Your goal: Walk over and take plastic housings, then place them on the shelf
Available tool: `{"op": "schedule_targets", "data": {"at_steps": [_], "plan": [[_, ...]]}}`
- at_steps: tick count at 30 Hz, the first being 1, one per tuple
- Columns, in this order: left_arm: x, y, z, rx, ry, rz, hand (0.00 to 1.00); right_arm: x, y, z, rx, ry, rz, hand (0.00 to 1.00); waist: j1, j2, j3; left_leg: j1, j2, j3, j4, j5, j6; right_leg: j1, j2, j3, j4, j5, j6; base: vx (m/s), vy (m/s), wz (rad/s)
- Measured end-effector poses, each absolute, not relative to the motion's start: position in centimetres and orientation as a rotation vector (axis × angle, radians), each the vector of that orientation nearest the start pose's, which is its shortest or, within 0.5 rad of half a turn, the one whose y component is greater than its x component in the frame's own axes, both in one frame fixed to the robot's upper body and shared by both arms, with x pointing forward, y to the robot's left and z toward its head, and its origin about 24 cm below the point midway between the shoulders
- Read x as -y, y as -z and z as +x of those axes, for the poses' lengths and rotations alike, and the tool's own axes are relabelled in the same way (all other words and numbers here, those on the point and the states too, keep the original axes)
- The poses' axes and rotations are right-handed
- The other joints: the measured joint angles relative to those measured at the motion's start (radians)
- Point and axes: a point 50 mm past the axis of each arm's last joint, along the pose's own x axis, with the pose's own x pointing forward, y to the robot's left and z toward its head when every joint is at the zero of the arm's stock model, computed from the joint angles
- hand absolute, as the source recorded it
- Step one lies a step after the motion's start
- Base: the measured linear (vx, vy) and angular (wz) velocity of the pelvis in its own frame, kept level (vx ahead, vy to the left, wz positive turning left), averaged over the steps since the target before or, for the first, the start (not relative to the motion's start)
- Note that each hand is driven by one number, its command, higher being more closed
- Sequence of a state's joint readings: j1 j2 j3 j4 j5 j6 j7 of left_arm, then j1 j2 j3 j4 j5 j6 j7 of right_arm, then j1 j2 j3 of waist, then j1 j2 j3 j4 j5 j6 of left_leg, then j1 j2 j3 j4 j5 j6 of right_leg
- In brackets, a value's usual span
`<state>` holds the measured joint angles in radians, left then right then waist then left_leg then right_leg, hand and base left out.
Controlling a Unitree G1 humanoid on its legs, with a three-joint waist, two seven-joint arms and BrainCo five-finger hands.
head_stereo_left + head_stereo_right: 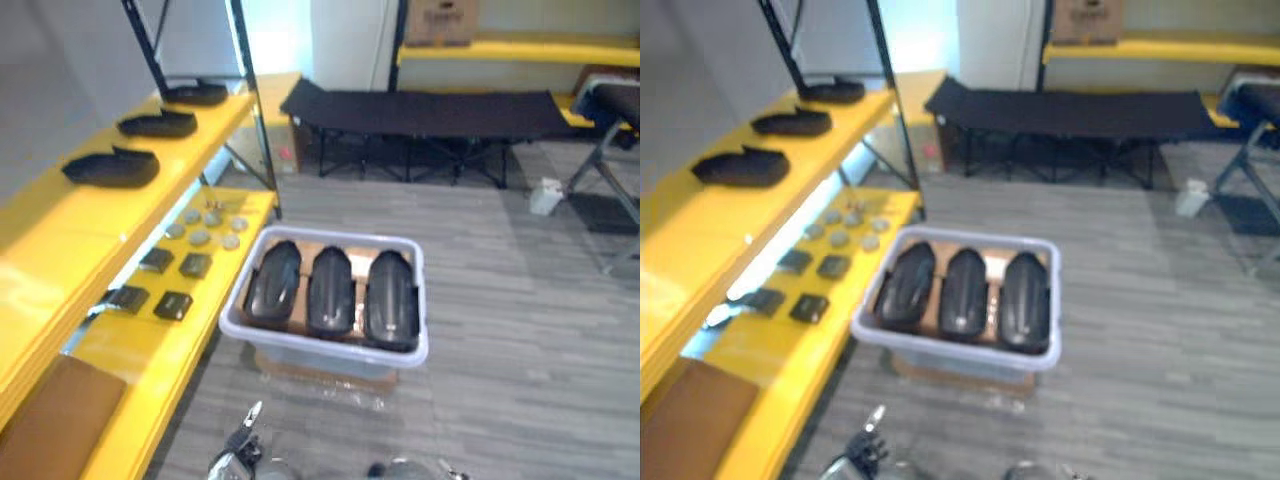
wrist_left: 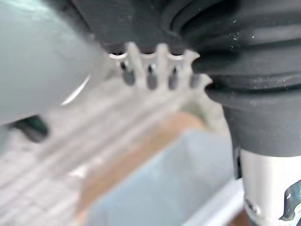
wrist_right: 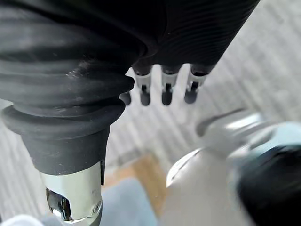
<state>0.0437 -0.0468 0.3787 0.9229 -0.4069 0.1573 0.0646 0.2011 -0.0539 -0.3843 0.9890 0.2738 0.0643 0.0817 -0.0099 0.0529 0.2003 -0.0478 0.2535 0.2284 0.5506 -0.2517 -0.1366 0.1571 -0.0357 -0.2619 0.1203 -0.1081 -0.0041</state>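
Three glossy black moulded-plastic housings (image 1: 330, 290) lying side by side inside pale grey plastic bin (image 1: 340, 236). Yellow shelf (image 1: 60, 230) just left of bin. Left hand (image 2: 151, 66) and right hand (image 3: 165, 84) near bin's near side, fingers straight, slightly apart, seemingly empty. Probably light, stiff, slippery shells; best clasped across narrow middle.

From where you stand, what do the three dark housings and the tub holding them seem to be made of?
The housings look like black moulded plastic, slightly glossy: soft highlights run along their curved backs. The tub seems pale grey plastic, perhaps translucent: its smooth thick rim and lighter walls suggest so.
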Motion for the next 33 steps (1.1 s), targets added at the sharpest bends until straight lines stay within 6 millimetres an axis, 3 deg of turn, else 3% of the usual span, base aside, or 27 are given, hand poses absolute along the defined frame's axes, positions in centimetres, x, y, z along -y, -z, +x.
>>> {"op": "schedule_targets", "data": {"at_steps": [2, 3, 4, 5, 9, 10, 14, 15, 16, 17, 18, 20, 22, 23, 24, 26, 28, 31, 33], "plan": [[-18.5, 15.7, 11.0, -1.061, -0.558, -0.563, 0.00, 21.8, 16.5, 4.5, -1.140, 0.515, 0.422, 0.00, 0.006, -0.010, 0.006, -0.016, -0.029, 0.003, -0.170, 0.035, 0.014, 0.003, -0.026, 0.014, -0.018, 0.001, 0.023, 0.16, 0.091, -0.24], [-18.6, 15.8, 10.7, -1.065, -0.562, -0.558, 0.00, 21.8, 16.5, 4.4, -1.144, 0.506, 0.403, 0.00, 0.010, -0.010, 0.006, -0.014, -0.038, 0.018, -0.249, 0.096, 0.025, 0.003, -0.043, 0.022, -0.023, -0.002, 0.045, 0.22, 0.195, -0.28], [-18.4, 15.8, 10.7, -1.068, -0.560, -0.554, 0.00, 21.9, 16.4, 4.5, -1.143, 0.500, 0.380, 0.00, 0.010, -0.006, 0.005, -0.003, -0.041, 0.050, -0.306, 0.196, 0.029, 0.007, -0.053, 0.027, -0.020, -0.010, 0.068, 0.21, 0.206, -0.15], [-18.3, 15.9, 10.6, -1.075, -0.557, -0.545, 0.00, 21.9, 16.5, 4.4, -1.148, 0.502, 0.372, 0.00, 0.012, -0.009, 0.005, -0.001, -0.046, 0.050, -0.320, 0.233, 0.029, 0.011, -0.059, 0.027, -0.019, -0.016, 0.083, 0.23, 0.216, 0.07], [-20.5, 15.4, 11.6, -1.091, -0.505, -0.411, 0.00, 19.7, 16.6, 5.5, -1.128, 0.311, 0.273, 0.00, 0.013, -0.114, -0.001, 0.053, -0.183, 0.058, -0.484, 0.280, 0.072, 0.018, -0.156, 0.010, -0.049, 0.002, 0.132, 0.19, 0.173, 0.21], [-20.5, 15.4, 11.6, -1.098, -0.496, -0.400, 0.00, 19.5, 16.5, 5.8, -1.113, 0.268, 0.237, 0.00, 0.014, -0.120, -0.005, 0.059, -0.194, 0.055, -0.502, 0.285, 0.077, 0.018, -0.163, 0.010, -0.051, 0.005, 0.135, 0.15, 0.132, 0.19], [-19.9, 15.4, 11.9, -1.122, -0.393, -0.313, 0.00, 17.5, 14.4, 10.5, -0.870, -0.116, 0.012, 0.00, 0.019, -0.127, -0.015, 0.102, -0.241, 0.037, -0.620, 0.335, 0.091, 0.018, -0.183, -0.017, -0.047, 0.008, 0.138, 0.10, 0.074, 0.21], [-19.7, 15.4, 12.1, -1.127, -0.357, -0.275, 0.00, 15.1, 12.6, 12.9, -0.729, -0.344, -0.027, 0.00, 0.017, -0.122, -0.011, 0.098, -0.241, 0.024, -0.631, 0.345, 0.092, 0.018, -0.179, -0.019, -0.048, 0.008, 0.137, 0.02, -0.012, 0.21], [-19.7, 15.4, 12.1, -1.132, -0.347, -0.262, 0.00, 13.7, 11.7, 13.9, -0.671, -0.453, -0.029, 0.00, 0.020, -0.121, -0.011, 0.099, -0.238, 0.024, -0.631, 0.346, 0.091, 0.019, -0.176, -0.020, -0.048, 0.009, 0.136, 0.00, -0.044, 0.17], [-19.6, 15.5, 11.9, -1.144, -0.329, -0.239, 0.00, 11.0, 10.2, 15.3, -0.574, -0.669, -0.040, 0.00, 0.026, -0.117, -0.015, 0.099, -0.232, 0.019, -0.631, 0.348, 0.088, 0.021, -0.169, -0.024, -0.048, 0.010, 0.135, -0.02, -0.068, 0.12], [-19.6, 15.6, 11.6, -1.161, -0.310, -0.211, 0.00, 8.2, 8.5, 16.2, -0.480, -0.884, -0.046, 0.00, 0.026, -0.114, -0.016, 0.099, -0.227, 0.001, -0.632, 0.351, 0.084, 0.028, -0.162, -0.038, -0.048, 0.011, 0.134, -0.03, -0.074, 0.20], [-19.5, 15.8, 11.4, -1.179, -0.285, -0.168, 0.00, 4.8, 6.2, 16.6, -0.355, -1.116, -0.039, 0.00, 0.028, -0.113, -0.016, 0.100, -0.221, -0.013, -0.633, 0.355, 0.080, 0.038, -0.154, -0.041, -0.049, 0.013, 0.129, -0.05, -0.057, 0.22], [-19.6, 15.7, 11.5, -1.169, -0.275, -0.163, 0.00, 1.2, 1.7, 17.6, -0.146, -1.288, 0.004, 0.00, 0.040, -0.112, -0.017, 0.100, -0.215, -0.019, -0.638, 0.362, 0.082, 0.040, -0.147, -0.041, -0.049, 0.021, 0.117, -0.08, -0.024, 0.09], [-19.8, 15.7, 11.6, -1.165, -0.276, -0.158, 0.00, 0.8, 0.5, 18.1, -0.098, -1.287, 0.021, 0.00, 0.042, -0.112, -0.017, 0.100, -0.213, -0.020, -0.639, 0.364, 0.082, 0.040, -0.146, -0.040, -0.049, 0.024, 0.112, -0.09, 0.008, 0.00], [-19.9, 15.7, 11.6, -1.158, -0.266, -0.139, 0.00, 0.3, -2.0, 19.6, -0.010, -1.222, 0.066, 0.00, 0.044, -0.114, -0.017, 0.100, -0.213, -0.020, -0.639, 0.367, 0.084, 0.039, -0.145, -0.039, -0.048, 0.028, 0.107, -0.11, 0.030, -0.02], [-20.0, 15.6, 11.6, -1.153, -0.260, -0.119, 0.00, 1.2, -5.5, 23.0, 0.105, -1.040, 0.107, 0.00, 0.044, -0.117, -0.019, 0.104, -0.212, -0.017, -0.639, 0.372, 0.087, 0.039, -0.145, -0.037, -0.047, 0.041, 0.106, -0.12, 0.047, -0.06], [-20.2, 15.5, 11.7, -1.135, -0.247, -0.080, 0.00, 4.8, -9.7, 27.0, 0.260, -0.682, 0.163, 0.00, 0.048, -0.111, -0.013, 0.101, -0.211, -0.004, -0.640, 0.369, 0.084, 0.027, -0.147, -0.029, -0.046, 0.052, 0.109, -0.15, 0.068, -0.18], [-20.4, 15.2, 12.0, -1.104, -0.231, -0.046, 0.00, 9.6, -13.0, 29.5, 0.376, -0.347, 0.201, 0.00, 0.049, -0.107, -0.010, 0.060, -0.211, 0.001, -0.639, 0.369, 0.082, -0.044, -0.154, 0.009, -0.023, 0.047, 0.103, -0.19, 0.075, -0.36], [-20.3, 14.6, 13.3, -1.042, -0.212, -0.028, 0.00, 14.5, -15.7, 30.8, 0.481, -0.048, 0.187, 0.00, 0.033, -0.100, 0.051, -0.009, -0.213, 0.000, -0.638, 0.371, 0.080, -0.146, -0.155, 0.042, -0.003, 0.030, 0.087, -0.23, 0.059, -0.36]]}}
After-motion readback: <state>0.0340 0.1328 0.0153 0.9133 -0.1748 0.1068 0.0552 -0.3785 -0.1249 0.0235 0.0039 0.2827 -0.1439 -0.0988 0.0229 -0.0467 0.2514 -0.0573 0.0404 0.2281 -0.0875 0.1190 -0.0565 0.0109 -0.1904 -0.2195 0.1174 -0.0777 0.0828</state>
